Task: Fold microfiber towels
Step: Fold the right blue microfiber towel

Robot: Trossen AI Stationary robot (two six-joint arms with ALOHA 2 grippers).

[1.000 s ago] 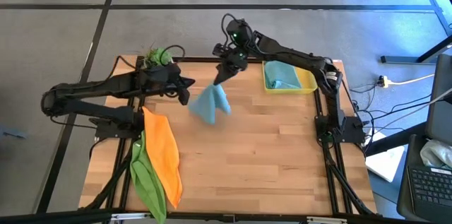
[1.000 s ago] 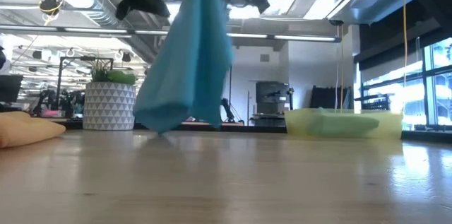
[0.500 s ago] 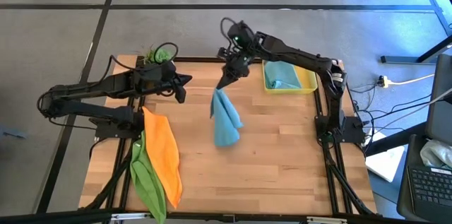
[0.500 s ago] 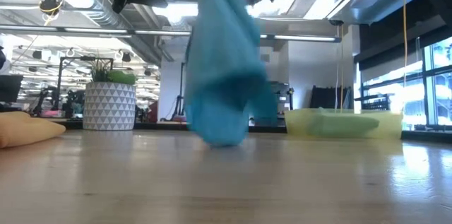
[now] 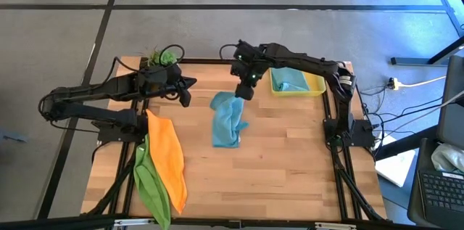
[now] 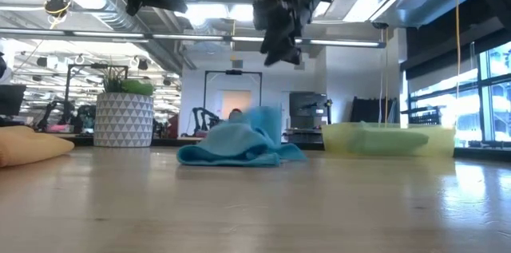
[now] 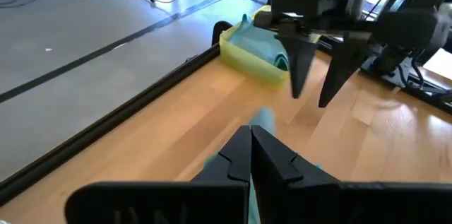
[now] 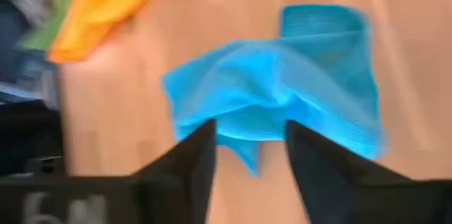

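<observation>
Orange and lime-green towels lie nearest, the orange towel (image 5: 165, 159) overlapping the green towel (image 5: 150, 183) along the table's (image 5: 283, 172) left front edge, the green one hanging partly over it. Farther in, at mid-table, a teal towel (image 5: 226, 120) sits in a crumpled heap, bunched and ridged rather than spread flat; no pincer touches it. The right pincer (image 5: 245, 91) hovers just above the heap's far end with its fingers apart and nothing between them. The left pincer (image 5: 184, 88) hangs to the left of the heap, raised off the table, its fingers pressed together on nothing. At the far right corner a yellow tray (image 5: 315, 83) holds more teal cloth (image 5: 288, 77). A potted plant (image 5: 162, 57) stands at the far left edge.

Judging from this, the teal towel needs flattening before any fold. The risk is a grab into the lump: the fingers could catch two layers at once, or a fold instead of a corner, and lifting would then drag the heap into a twist. The orange and overhanging green towels could also slide off if an arm brushes them.
</observation>
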